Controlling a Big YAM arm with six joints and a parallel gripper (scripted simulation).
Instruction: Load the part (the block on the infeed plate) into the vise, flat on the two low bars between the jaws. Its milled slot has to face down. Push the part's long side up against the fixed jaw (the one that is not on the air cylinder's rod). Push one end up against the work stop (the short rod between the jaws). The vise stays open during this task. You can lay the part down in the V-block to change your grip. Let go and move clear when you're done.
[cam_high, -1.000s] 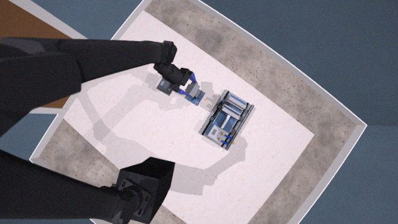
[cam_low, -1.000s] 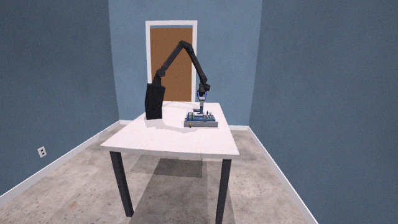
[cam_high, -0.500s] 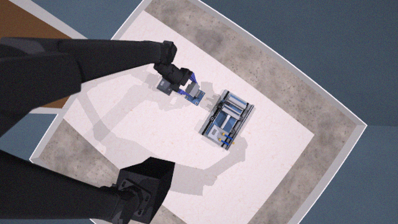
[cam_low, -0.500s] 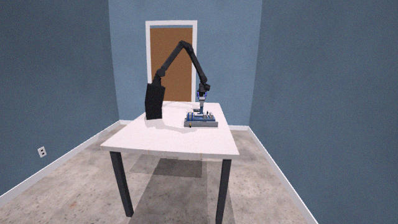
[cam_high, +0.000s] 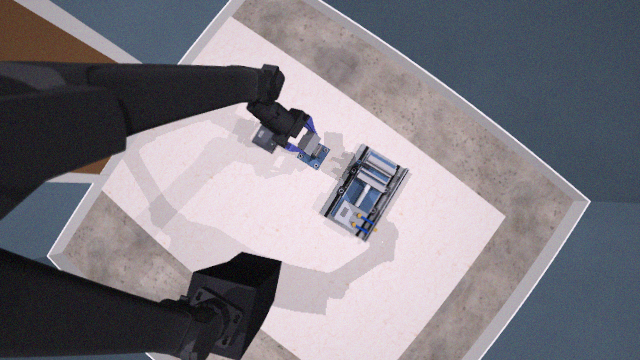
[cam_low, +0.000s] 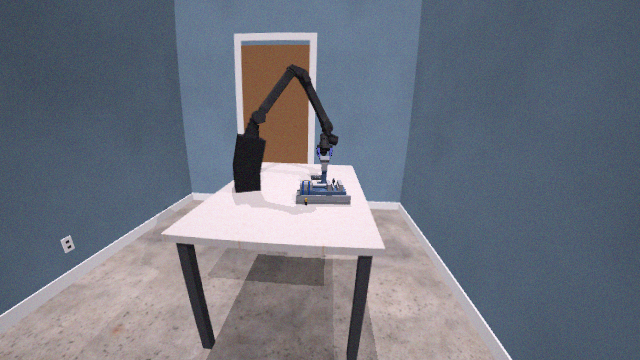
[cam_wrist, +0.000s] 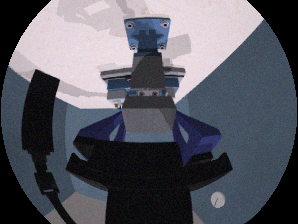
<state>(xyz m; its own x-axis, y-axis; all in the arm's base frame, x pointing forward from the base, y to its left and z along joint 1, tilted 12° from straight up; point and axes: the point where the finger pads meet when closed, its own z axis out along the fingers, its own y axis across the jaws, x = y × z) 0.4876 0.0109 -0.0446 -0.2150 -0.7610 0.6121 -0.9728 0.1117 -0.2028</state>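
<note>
Part (cam_high: 310, 143) (cam_low: 324, 161) (cam_wrist: 149, 118) gripped, fingers (cam_high: 292, 147) well apart across it. By the V-block (cam_high: 313, 159) (cam_low: 324, 177) (cam_wrist: 145, 34): lower squarely, seat before release. Slot direction can't be told; check before regripping.

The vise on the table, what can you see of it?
The vise looks metallic: long grey-and-black side rails, a blue base, pale crosswise pieces and two short blue hoses with yellow fittings at one end. Its jaws stand apart. It sits upright on the white table; nothing else visibly touches it.
</note>
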